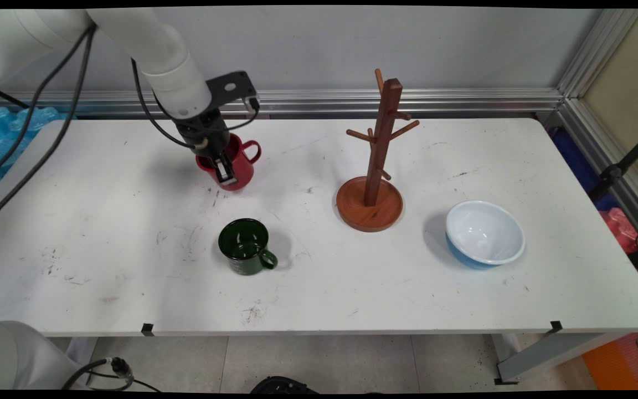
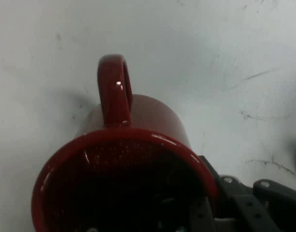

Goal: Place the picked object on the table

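Green mug sits toward desk near edge, untouched; rack and bowl to its right. Toward far edge, end effector straddles red mug wall, one finger inside, one outside; mug held just above desk. Grip tightness: can't tell.

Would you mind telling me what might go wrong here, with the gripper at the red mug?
1. The black two-finger gripper pinches only one wall of the glossy red ceramic mug, one finger inside, so the mug might tilt or slip while carried.
2. The dark green enamel mug and the wooden mug tree stand nearby; a swinging mug could strike them.
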{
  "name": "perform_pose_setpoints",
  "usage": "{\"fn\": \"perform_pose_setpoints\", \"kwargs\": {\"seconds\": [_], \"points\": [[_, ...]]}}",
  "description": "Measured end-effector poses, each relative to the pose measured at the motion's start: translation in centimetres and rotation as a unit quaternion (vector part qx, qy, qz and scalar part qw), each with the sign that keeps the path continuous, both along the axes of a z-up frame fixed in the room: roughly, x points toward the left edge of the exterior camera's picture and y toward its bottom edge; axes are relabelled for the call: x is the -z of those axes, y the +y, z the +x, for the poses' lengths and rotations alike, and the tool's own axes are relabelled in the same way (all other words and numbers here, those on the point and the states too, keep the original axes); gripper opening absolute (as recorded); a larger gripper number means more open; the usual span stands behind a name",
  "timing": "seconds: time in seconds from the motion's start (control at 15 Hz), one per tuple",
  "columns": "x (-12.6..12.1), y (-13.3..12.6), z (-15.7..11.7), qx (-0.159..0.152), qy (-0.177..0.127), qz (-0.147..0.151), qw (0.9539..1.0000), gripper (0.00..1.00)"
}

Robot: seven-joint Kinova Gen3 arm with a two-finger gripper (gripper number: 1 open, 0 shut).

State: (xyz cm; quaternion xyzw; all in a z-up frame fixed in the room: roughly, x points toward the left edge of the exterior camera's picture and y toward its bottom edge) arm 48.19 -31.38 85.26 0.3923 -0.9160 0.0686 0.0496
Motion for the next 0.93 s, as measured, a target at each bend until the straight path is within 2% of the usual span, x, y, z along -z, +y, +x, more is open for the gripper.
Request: {"fn": "perform_pose_setpoints", "kwargs": {"seconds": [0.47,0.93], "points": [[2.4,-0.6,-1.2,-0.005,0.001,0.024,0.9997,0.0],[3.3,-1.2,-1.6,-0.007,0.004,0.028,0.9996,0.0]]}}
